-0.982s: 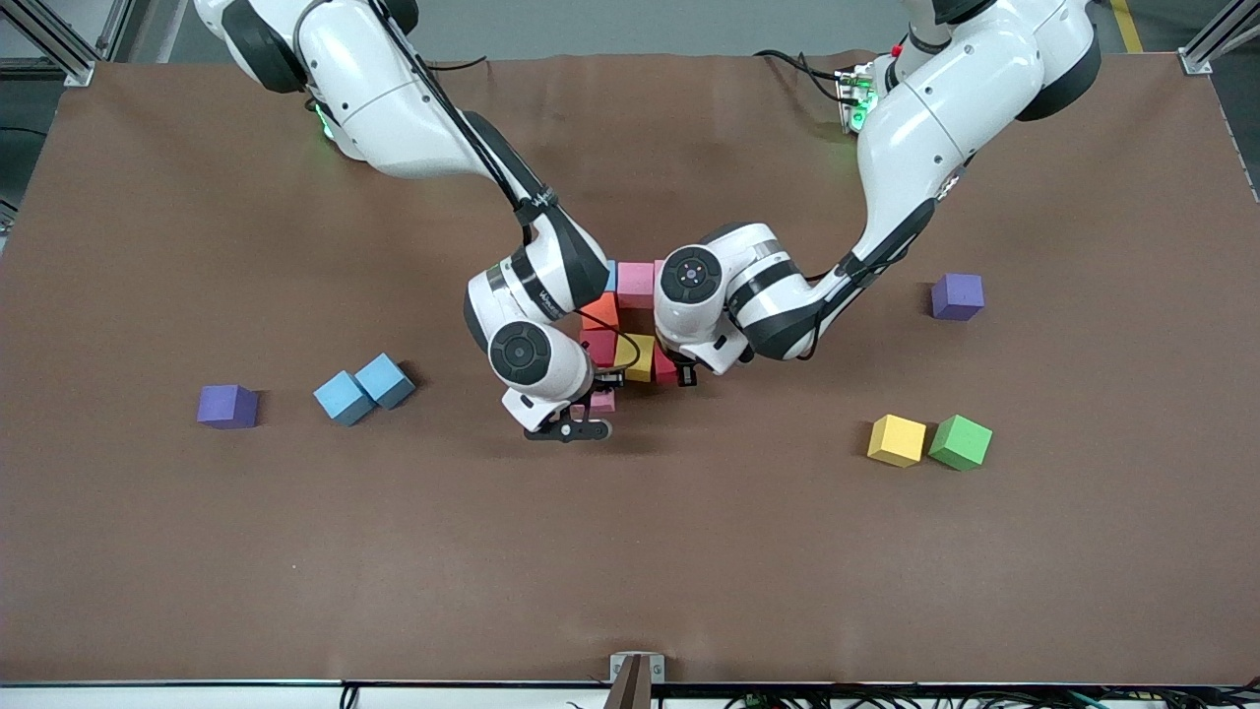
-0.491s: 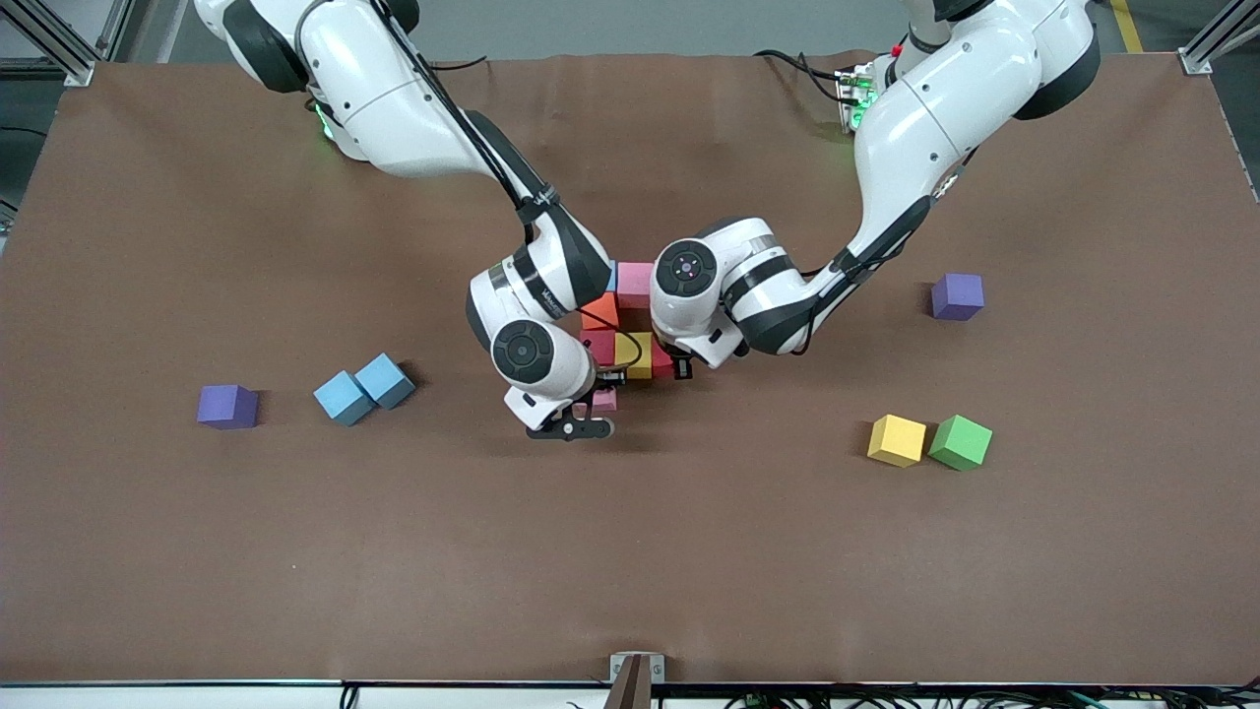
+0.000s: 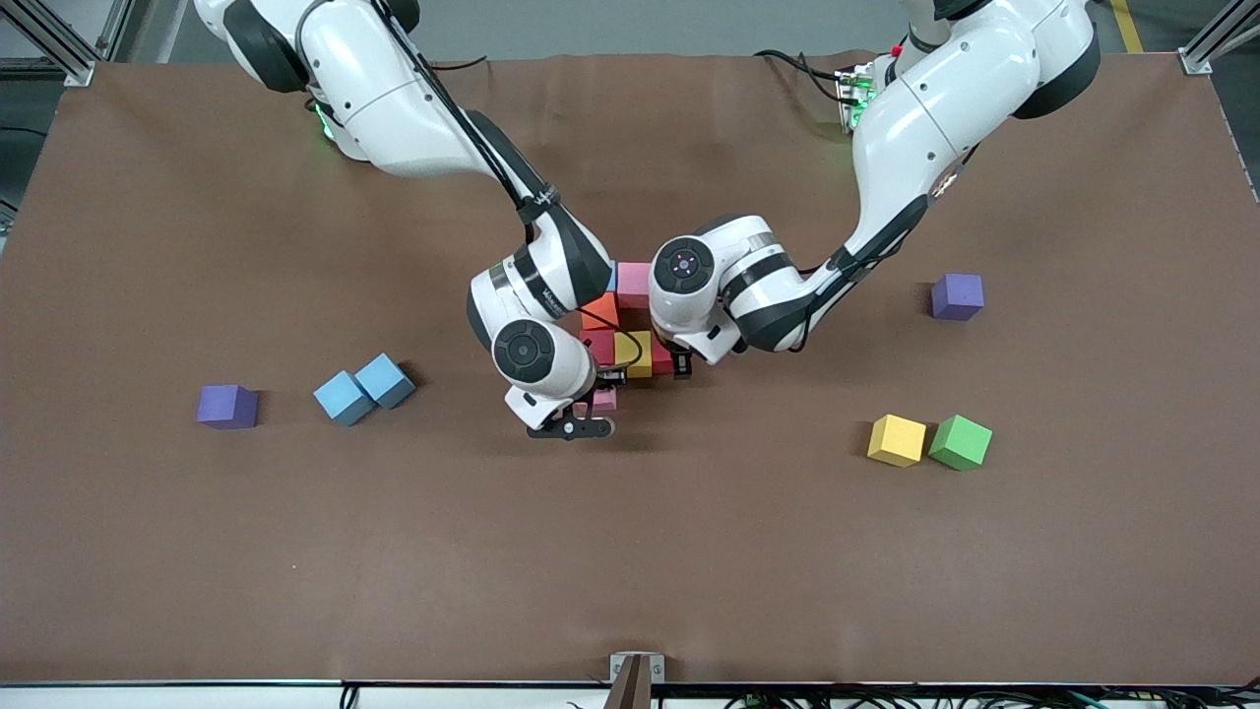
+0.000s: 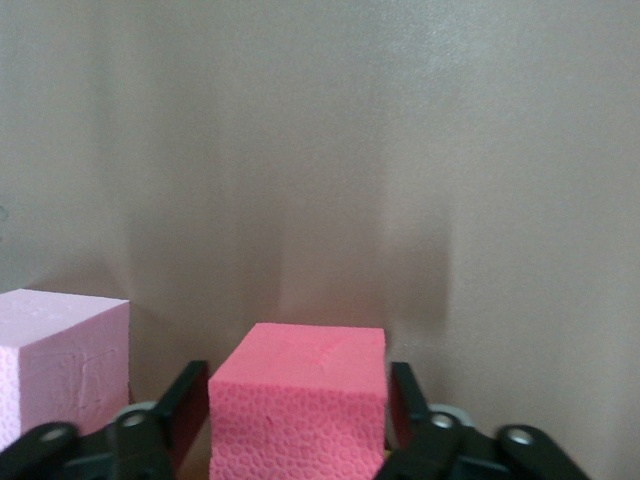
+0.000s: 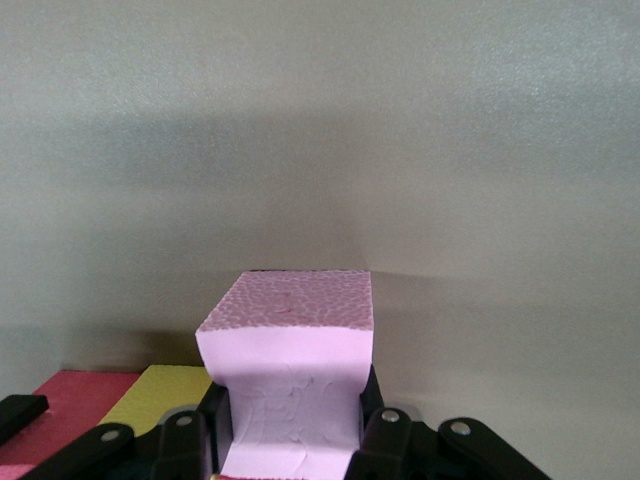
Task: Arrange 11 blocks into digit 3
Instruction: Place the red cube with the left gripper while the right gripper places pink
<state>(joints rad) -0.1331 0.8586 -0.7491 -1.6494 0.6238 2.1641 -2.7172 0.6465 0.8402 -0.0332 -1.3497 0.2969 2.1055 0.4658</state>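
A cluster of touching blocks lies mid-table: a pink block (image 3: pixel 635 283), an orange block (image 3: pixel 600 313), a red block (image 3: pixel 598 345), a yellow block (image 3: pixel 636 354) and a second red block (image 3: pixel 664 362). My left gripper (image 3: pixel 676 366) (image 4: pixel 298 400) stands open around that second red block (image 4: pixel 300 400); its fingers flank the block, which is not squeezed. A pale pink block (image 4: pixel 60 365) shows beside it. My right gripper (image 3: pixel 589 416) (image 5: pixel 290 425) is shut on a pink block (image 3: pixel 602 399) (image 5: pixel 290 370), squeezing it, low beside the cluster's red block (image 5: pixel 85 392) and yellow block (image 5: pixel 175 392).
Two light blue blocks (image 3: pixel 362 388) touch each other toward the right arm's end, with a purple cube (image 3: pixel 227 406) beside them. A yellow block (image 3: pixel 897 439) and a green block (image 3: pixel 960 442) sit together toward the left arm's end. Another purple cube (image 3: pixel 957 295) lies farther from the front camera.
My left gripper slid the red block slightly toward the yellow one, and its fingers have parted off it. The right gripper keeps its hold on the pink block and barely moved.
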